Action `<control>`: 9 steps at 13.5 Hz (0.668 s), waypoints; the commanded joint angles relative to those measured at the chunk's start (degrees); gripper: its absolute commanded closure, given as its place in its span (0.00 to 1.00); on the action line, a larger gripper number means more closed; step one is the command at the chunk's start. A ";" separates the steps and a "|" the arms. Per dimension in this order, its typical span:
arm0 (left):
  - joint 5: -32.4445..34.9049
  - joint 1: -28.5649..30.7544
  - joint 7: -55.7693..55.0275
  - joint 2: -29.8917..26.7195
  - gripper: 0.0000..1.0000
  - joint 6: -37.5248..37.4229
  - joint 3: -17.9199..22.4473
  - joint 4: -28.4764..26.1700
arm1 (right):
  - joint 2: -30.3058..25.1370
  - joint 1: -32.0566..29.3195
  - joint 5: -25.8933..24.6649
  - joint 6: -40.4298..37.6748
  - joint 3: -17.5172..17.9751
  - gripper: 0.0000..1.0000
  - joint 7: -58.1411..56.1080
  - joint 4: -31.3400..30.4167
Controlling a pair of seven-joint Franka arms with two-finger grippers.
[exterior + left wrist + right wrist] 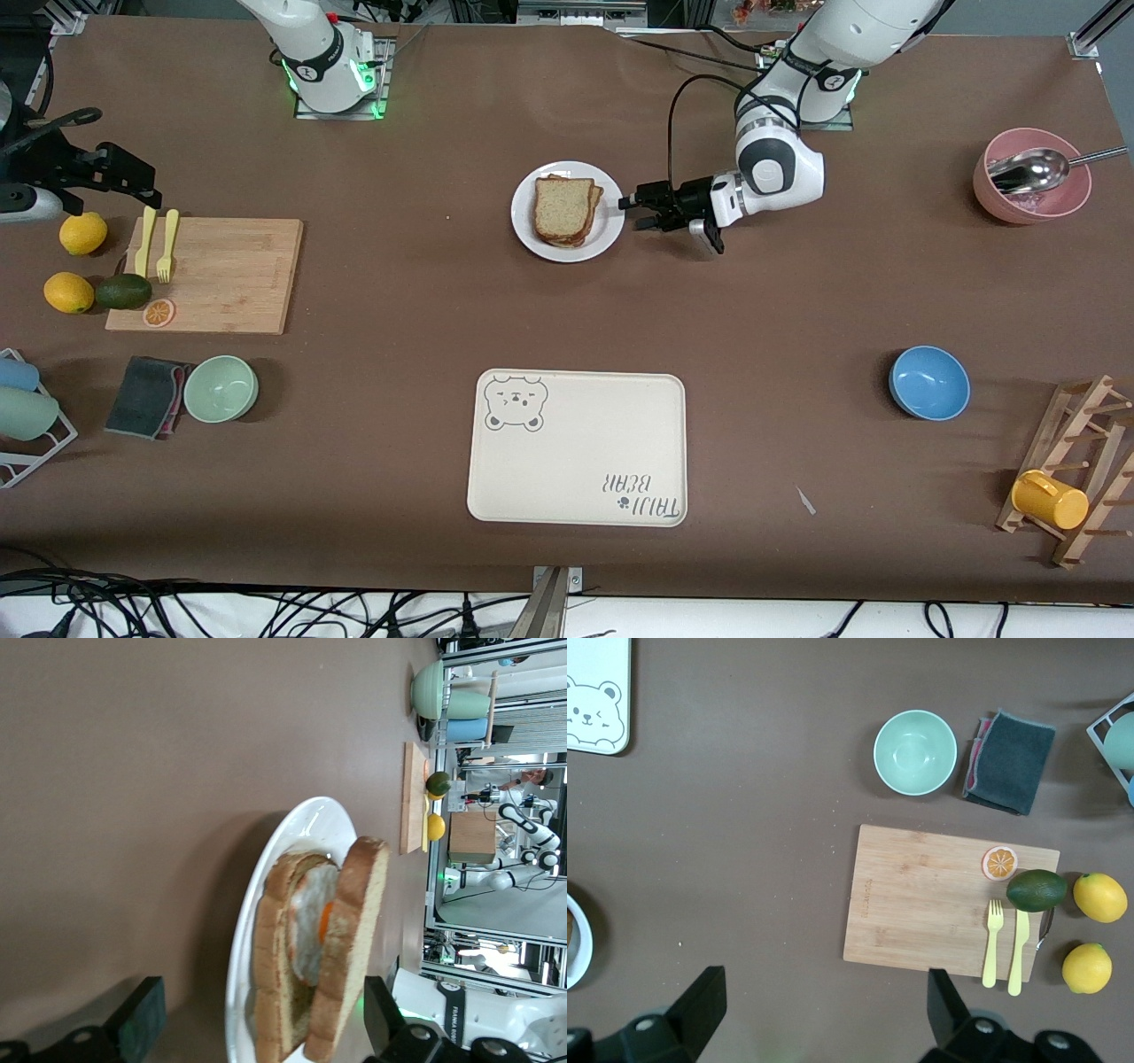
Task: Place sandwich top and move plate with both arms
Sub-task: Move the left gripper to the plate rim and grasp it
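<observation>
The white plate (611, 232) sits mid-table, toward the arms' bases. It holds a sandwich, and the sandwich top (563, 206) lies as its upper slice. In the left wrist view a fried egg (310, 921) shows under the sandwich top (350, 948) and above a lower slice on the plate (301, 819). My left gripper (631, 213) is low, right beside the plate's rim at the left arm's end. It is open and turned sideways, its fingers level with the plate's edge and nothing gripped. My right gripper (824, 988) hangs open high over bare table beside the cutting board (939, 899).
The cream bear tray (576, 447) lies nearer the front camera than the plate. A blue bowl (928, 383), a pink bowl with a spoon (1032, 177) and a rack with a yellow mug (1050, 501) stand at the left arm's end. The green bowl (221, 388), cloth (146, 396) and cutting board (213, 275) are at the right arm's end.
</observation>
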 commanded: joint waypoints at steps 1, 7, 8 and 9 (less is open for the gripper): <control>-6.47 -2.37 5.16 1.27 0.05 1.30 -0.44 0.33 | 0.16 -0.88 -0.17 -0.42 0.82 0.00 0.70 0.83; -7.63 -2.90 5.26 1.36 0.40 1.91 -0.44 0.69 | 0.16 -0.79 -0.18 -0.60 0.82 0.00 0.70 0.83; -8.59 -3.95 5.26 1.36 0.46 1.92 -0.44 0.69 | 0.15 -0.79 -0.18 -0.60 0.82 0.00 0.70 0.83; -9.04 -4.22 5.34 1.45 0.48 2.00 -0.44 0.69 | 0.15 -0.79 -0.18 -0.60 0.82 0.00 0.70 0.83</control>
